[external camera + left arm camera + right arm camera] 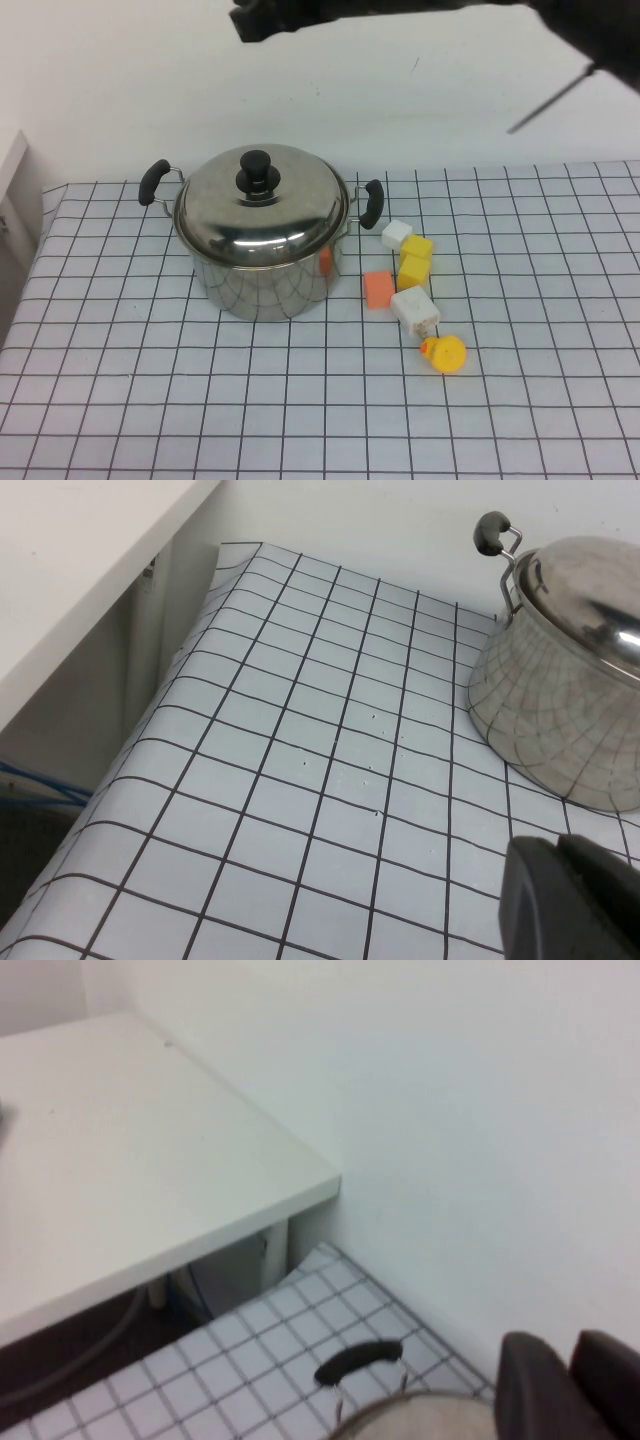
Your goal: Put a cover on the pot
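With its domed lid already on, the pot sits left of table centre, toy blocks at its 3 o'clock. Right gripper hangs high above it at 12 o'clock, touching nothing; left gripper hovers off the pot's left side, holding nothing. Can't tell how open either is.

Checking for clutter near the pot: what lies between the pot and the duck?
In the high view, an orange block and a white block lie between the pot and the duck.

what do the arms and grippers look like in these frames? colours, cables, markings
Both are matte black. The right arm crosses the top of the high view, blocky, with a thin dark cable trailing. The left gripper and right gripper show rounded black finger blocks. No markings visible.
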